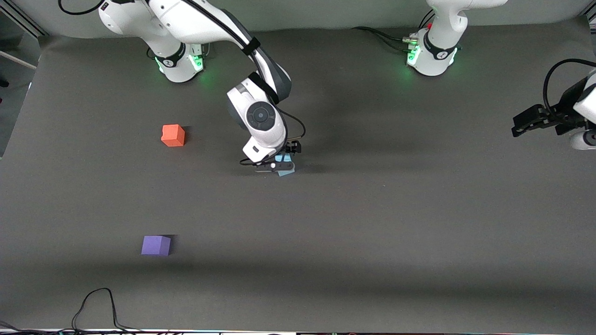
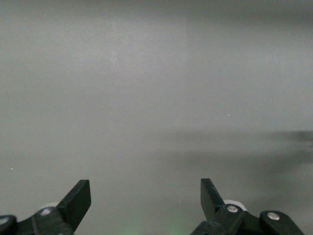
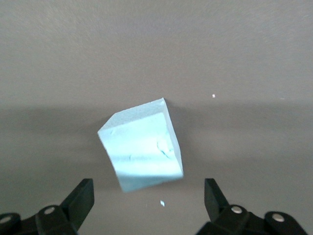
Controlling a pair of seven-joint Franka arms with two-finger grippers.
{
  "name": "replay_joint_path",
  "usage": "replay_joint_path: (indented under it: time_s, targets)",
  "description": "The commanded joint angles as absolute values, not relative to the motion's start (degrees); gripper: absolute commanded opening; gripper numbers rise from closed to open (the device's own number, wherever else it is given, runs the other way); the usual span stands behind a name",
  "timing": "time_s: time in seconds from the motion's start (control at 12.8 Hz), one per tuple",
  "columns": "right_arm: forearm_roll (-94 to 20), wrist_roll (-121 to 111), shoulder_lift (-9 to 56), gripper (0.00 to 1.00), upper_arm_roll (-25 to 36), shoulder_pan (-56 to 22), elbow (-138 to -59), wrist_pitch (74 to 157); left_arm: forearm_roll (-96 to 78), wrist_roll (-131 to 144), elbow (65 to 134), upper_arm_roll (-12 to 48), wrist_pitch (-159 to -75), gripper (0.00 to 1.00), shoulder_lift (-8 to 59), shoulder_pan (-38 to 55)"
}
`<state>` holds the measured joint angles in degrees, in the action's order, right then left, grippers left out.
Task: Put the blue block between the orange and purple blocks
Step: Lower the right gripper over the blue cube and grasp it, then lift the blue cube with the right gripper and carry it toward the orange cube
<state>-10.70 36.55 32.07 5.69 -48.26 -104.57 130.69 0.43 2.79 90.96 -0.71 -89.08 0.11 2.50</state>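
Two arms: the right arm reaches down to mid-worktop; the left arm waits at the left arm's end.
Worktop (image 1: 396, 223): dark grey, holding three cubes.
Right gripper (image 1: 278, 166): low over the blue block, fingers apart, one on either side, not touching it.
Left gripper (image 1: 524, 124): raised over the worktop's edge, fingers apart, holding nothing.
Orange block (image 1: 172, 135): toward the right arm's end, nearer the robots' edge.
Purple block (image 1: 156, 245): toward the right arm's end, nearer the front camera's edge.
Blue block (image 3: 142, 151): mid-worktop, turned askew to the fingers.
Risk: closing on corners instead of flat faces could twist or squeeze the foam cube out.
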Motion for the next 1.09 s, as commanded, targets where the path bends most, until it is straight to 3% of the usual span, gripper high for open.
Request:
replay_joint_path:
  time_s: [0.0,0.78,1.01]
  targets:
    - [-9.67,38.84,34.10,1.00,6.68,-50.70,-104.59,133.94,1.41,1.85,91.93,-1.76,-89.74,1.00,-1.05,3.69]
    - [-8.09,38.94,35.68,0.98,6.94,-50.19,-103.89,134.91,0.97,0.97,92.37,-1.93,-89.74,1.00,-1.32,3.25]
    - [-8.00,38.41,35.77,0.71,7.12,-50.19,-103.80,134.91,0.97,0.97,92.37,-1.93,-89.74,1.00,-1.32,3.25]
